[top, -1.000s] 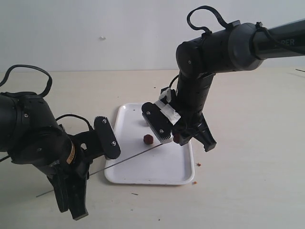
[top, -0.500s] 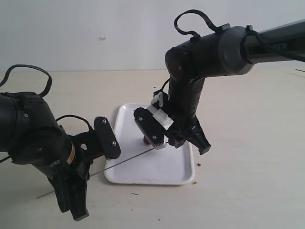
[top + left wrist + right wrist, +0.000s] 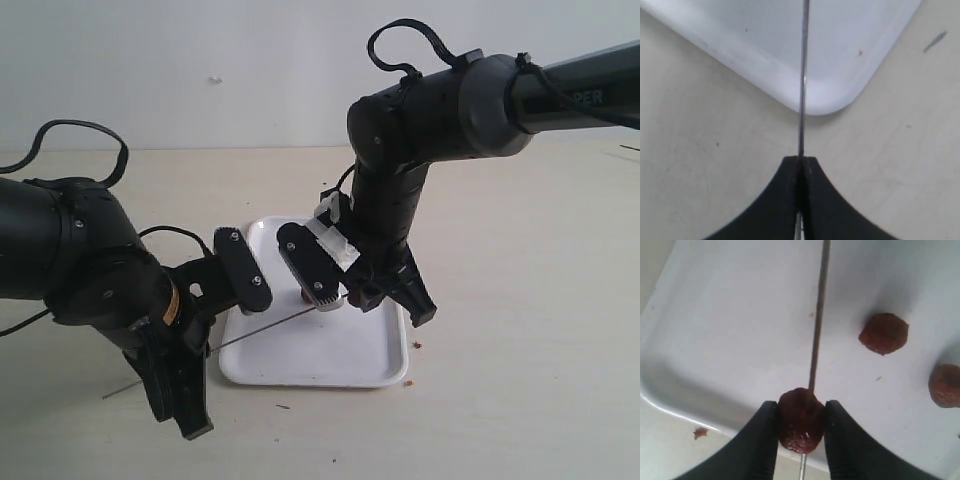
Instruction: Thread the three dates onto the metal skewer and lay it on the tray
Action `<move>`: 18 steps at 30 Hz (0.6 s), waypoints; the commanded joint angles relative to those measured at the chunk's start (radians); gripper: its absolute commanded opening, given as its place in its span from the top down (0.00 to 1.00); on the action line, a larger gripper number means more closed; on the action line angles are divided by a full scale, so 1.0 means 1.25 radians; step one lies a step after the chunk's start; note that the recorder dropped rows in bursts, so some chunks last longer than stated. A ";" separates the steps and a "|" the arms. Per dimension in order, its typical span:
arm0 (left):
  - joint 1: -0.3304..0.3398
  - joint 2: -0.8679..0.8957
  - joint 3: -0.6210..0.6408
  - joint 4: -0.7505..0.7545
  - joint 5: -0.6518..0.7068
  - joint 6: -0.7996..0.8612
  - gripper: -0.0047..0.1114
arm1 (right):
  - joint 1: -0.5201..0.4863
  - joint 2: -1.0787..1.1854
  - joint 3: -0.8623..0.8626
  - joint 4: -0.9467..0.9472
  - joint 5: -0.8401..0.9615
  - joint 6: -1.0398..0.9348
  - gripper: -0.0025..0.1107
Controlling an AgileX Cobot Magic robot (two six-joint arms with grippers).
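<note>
On the left, the left gripper (image 3: 800, 162) is clenched on the skewer (image 3: 270, 325), its two black fingertips pressed together with the rod pinched between them. There is one skewer: a very thin, straight grey metal rod with no handle. A short tail of it sticks out past the gripper over the table (image 3: 520, 300). The rest slants up and to the right, crossing the near left corner of the tray (image 3: 330, 365) and running on above it.

There is one tray, white and flat, with rounded corners and a low rim.

I count three dates, all small, round, wrinkled and dark reddish-brown. Two lie loose on the tray floor, one (image 3: 884, 333) a little apart from the other (image 3: 945, 385), which sits half out of the right wrist view. The third date (image 3: 800, 420) is off the tray floor, gripped between the fingers of the right gripper (image 3: 800, 415), which is closed snugly on both its sides, above the tray near its rim. The skewer meets this date end-on, and a thin grey bit shows on the date's other side.

A few brown crumbs (image 3: 417, 345) lie on the table just off the tray's right edge.
</note>
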 commanded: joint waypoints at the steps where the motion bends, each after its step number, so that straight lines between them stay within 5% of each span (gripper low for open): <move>1: 0.000 0.021 -0.032 -0.012 -0.045 -0.018 0.96 | 0.000 -0.007 -0.003 0.031 -0.003 0.005 0.70; 14: 0.000 0.026 -0.034 -0.040 -0.173 -0.018 0.96 | 0.000 -0.007 -0.003 0.039 -0.026 0.008 0.70; 18: 0.000 0.026 -0.034 -0.048 -0.177 -0.018 0.96 | 0.000 -0.007 -0.003 0.060 -0.058 0.042 0.56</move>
